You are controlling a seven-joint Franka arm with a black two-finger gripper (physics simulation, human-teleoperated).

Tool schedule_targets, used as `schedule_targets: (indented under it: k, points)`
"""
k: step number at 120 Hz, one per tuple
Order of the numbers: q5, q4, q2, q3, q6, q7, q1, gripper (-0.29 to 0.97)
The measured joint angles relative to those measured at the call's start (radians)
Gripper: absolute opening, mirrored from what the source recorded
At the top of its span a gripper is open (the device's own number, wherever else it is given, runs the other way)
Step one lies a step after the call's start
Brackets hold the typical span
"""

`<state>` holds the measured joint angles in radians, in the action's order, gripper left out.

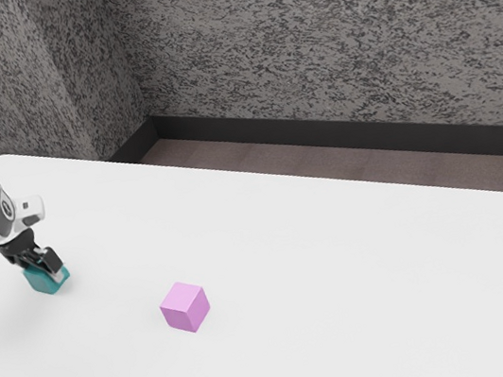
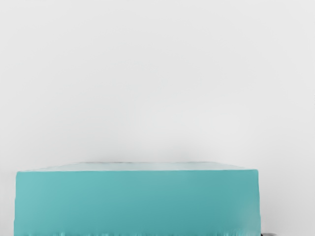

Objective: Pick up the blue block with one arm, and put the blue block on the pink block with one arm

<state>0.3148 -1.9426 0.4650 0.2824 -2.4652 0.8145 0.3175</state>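
The blue block (image 1: 47, 282), teal in colour, sits between the black fingers of my gripper (image 1: 43, 270) at the exterior view's left, low over the white table. The fingers press it from two sides, so the gripper is shut on it. Whether the block still touches the table I cannot tell. In the wrist view the blue block (image 2: 137, 201) lies wide and close just under my hand, with bare table beyond it. The pink block (image 1: 185, 306) stands alone on the table, to the exterior view's right of the gripper and a little nearer the camera.
The white table (image 1: 360, 267) stretches toward the exterior view's right. Its far edge runs along a brown floor strip (image 1: 343, 160) below a speckled grey wall (image 1: 323, 34).
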Motion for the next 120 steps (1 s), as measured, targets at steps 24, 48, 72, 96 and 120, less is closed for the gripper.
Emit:
schedule_targets:
  k: [24, 48, 72, 96, 120]
  points:
    - [-0.002, -0.013, -0.066, -0.035, -0.001, 0.017, 0.0, 0.36]
    - [-0.009, -0.224, -0.386, -0.242, 0.002, -0.085, -0.002, 0.35]
    - [-0.039, -0.247, -0.392, -0.353, 0.002, -0.279, -0.142, 0.33]
    - [-0.06, -0.261, -0.355, -0.355, 0.002, -0.452, -0.112, 0.32]
    - [-0.086, -0.31, -0.379, -0.358, 0.003, -0.597, -0.139, 0.33]
